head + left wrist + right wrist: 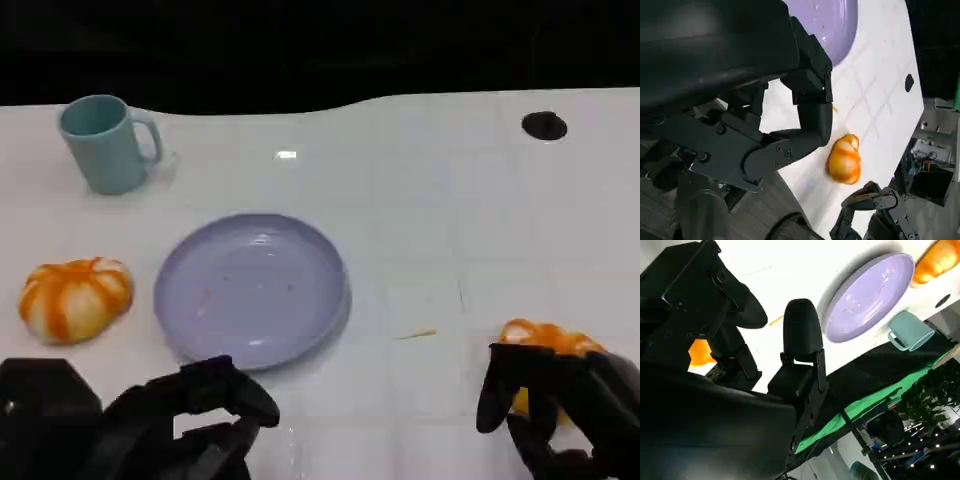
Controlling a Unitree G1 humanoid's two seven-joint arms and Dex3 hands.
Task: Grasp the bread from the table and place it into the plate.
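Your right hand (pixel 560 415) hovers open over the bread (pixel 545 345) near the worktop's (pixel 450 250) front edge. Bare worktop separates it from the plate (pixel 250 290). Your left hand (pixel 190 425) holds nothing.

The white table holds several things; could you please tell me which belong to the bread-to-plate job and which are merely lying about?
For the job:
orange striped bread roll by the right hand
round lilac plate
right hand

Lying about:
second orange striped roll
teal ceramic mug
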